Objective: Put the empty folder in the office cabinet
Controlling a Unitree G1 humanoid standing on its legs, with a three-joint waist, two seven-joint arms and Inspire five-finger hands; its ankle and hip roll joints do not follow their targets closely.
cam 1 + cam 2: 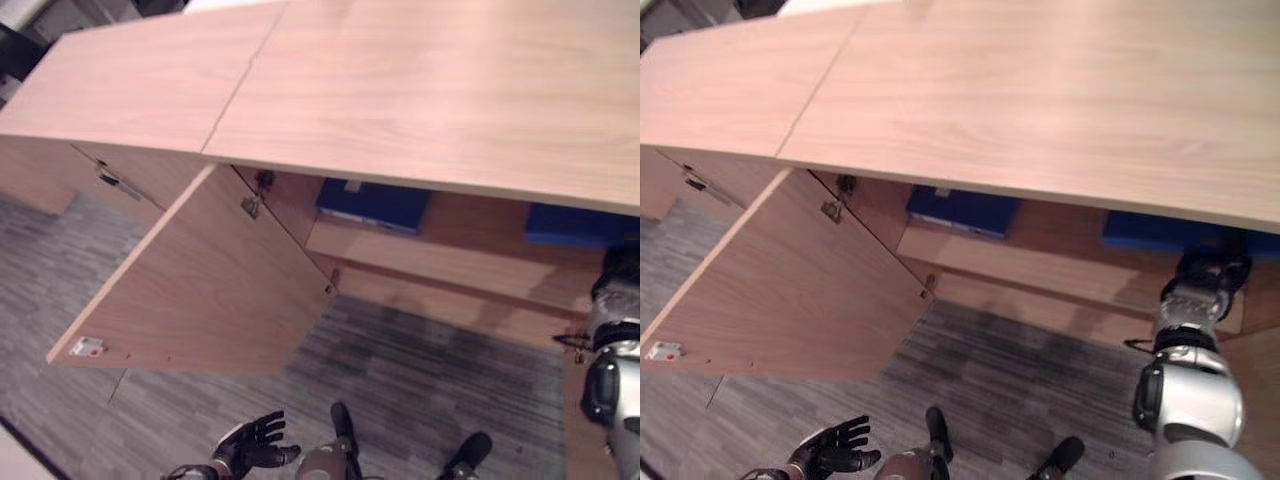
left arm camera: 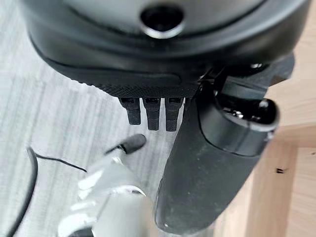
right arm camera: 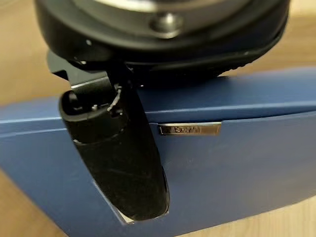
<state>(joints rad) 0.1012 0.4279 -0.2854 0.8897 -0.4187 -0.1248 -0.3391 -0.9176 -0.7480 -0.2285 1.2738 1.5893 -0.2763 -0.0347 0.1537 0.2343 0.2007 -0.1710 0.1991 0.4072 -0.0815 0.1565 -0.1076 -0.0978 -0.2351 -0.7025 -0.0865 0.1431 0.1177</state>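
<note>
Right hand (image 1: 1205,275) fingers hidden under the cabinet top (image 1: 1040,100); right-hand blue folder (image 1: 1160,232) mostly covered by that top and the arm; other blue folder (image 1: 965,210) upper part hidden likewise.

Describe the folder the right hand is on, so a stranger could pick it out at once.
Start at the long wooden cabinet with its door swung open. Two blue folders lie flat on the shelf under its top. The one meant is the blue folder toward the robot's right, where the right hand reaches in; the other blue folder lies by the door hinges, untouched.
</note>
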